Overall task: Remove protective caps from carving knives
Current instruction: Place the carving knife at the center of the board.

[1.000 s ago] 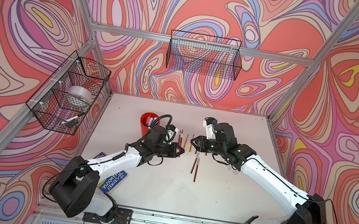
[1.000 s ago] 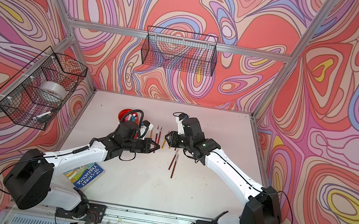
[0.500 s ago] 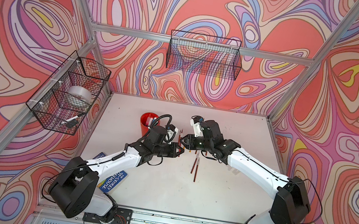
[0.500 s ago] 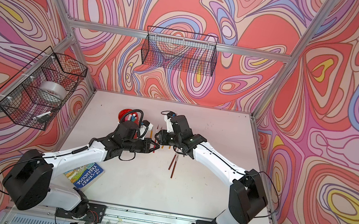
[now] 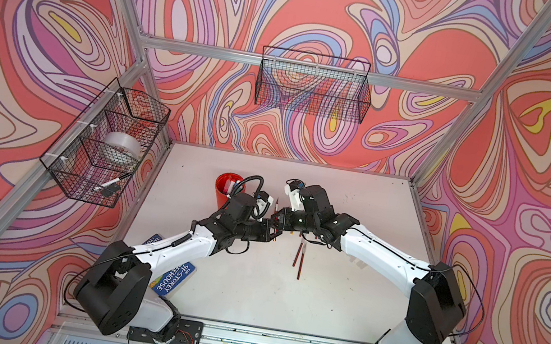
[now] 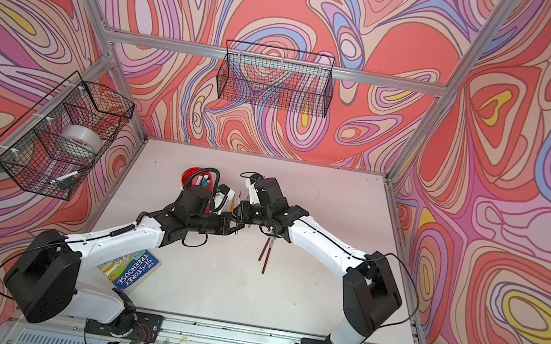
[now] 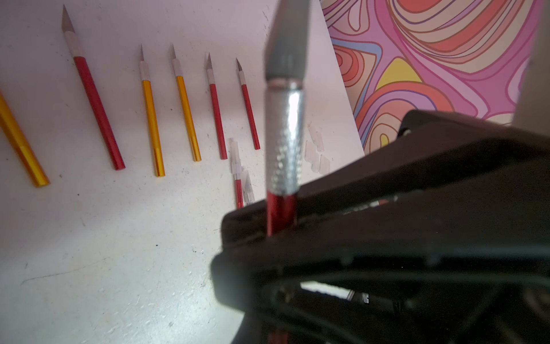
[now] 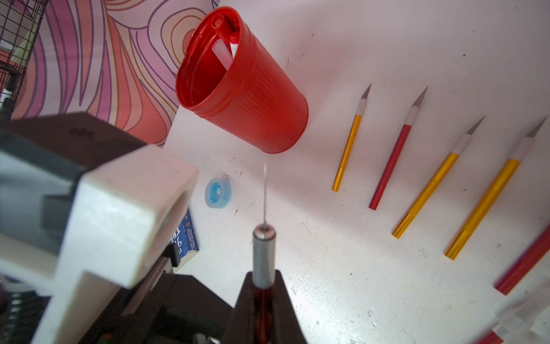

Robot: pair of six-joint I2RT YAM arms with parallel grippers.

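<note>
I hold one carving knife [image 7: 284, 143] beside the red cup [image 8: 253, 98], clenched in the left end effector [image 7: 262, 229] and the right end effector [image 8: 263, 286], with other knives [image 7: 151, 125] on the tabletop below.

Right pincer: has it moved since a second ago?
Yes. In a top view the right pincer has shifted sideways toward the red cup, closing its gap to the left pincer. The two now meet beside the cup.
</note>
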